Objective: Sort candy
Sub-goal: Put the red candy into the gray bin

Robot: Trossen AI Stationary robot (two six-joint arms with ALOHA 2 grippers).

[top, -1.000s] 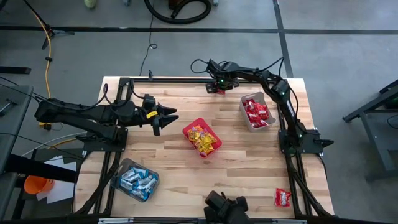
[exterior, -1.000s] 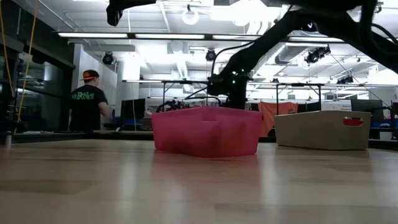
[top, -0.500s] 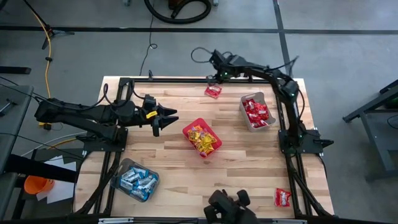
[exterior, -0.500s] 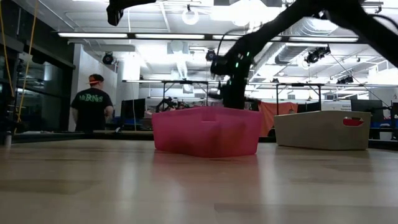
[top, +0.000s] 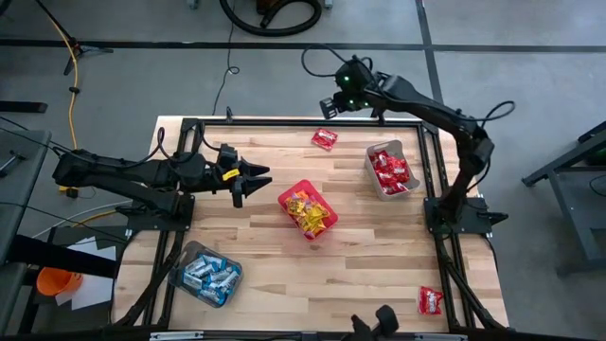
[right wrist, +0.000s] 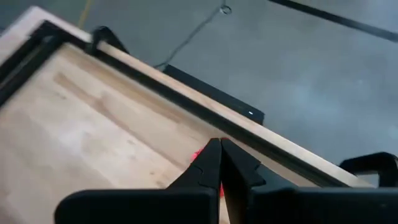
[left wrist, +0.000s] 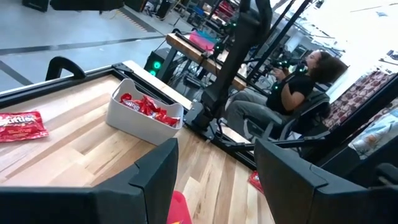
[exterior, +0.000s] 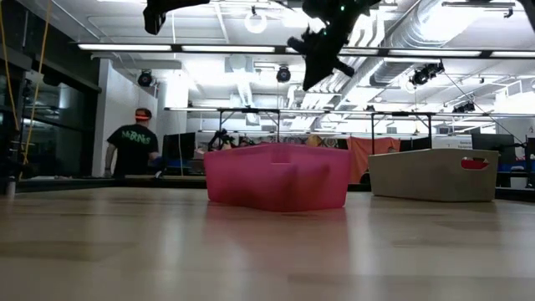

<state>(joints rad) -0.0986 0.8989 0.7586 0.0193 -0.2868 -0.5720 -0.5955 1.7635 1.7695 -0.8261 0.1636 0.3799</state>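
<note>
A shiny red candy packet (top: 325,138) lies flat on the table near its far edge. My right gripper (top: 331,102) hangs high above and just beyond that edge. It is shut with nothing between its fingers (right wrist: 217,163), and the packet's red (right wrist: 196,154) shows on the table behind them. My left gripper (top: 250,180) waits open at the left, level, pointing at the red bin (top: 308,210) of yellow candy. A second red packet (top: 430,301) lies at the near right corner.
A grey tub (top: 391,170) of red candy stands at the far right. A clear tub (top: 206,275) of blue-and-white candy stands at the near left. Bare wood lies between the bins. One person sits beyond the table (left wrist: 292,87) and another stands in the room (exterior: 134,146).
My right gripper has risen high off the table from the red packet, drifted toward the far edge and tipped from pointing down to slanting. The packet has stayed flat on the table.
</note>
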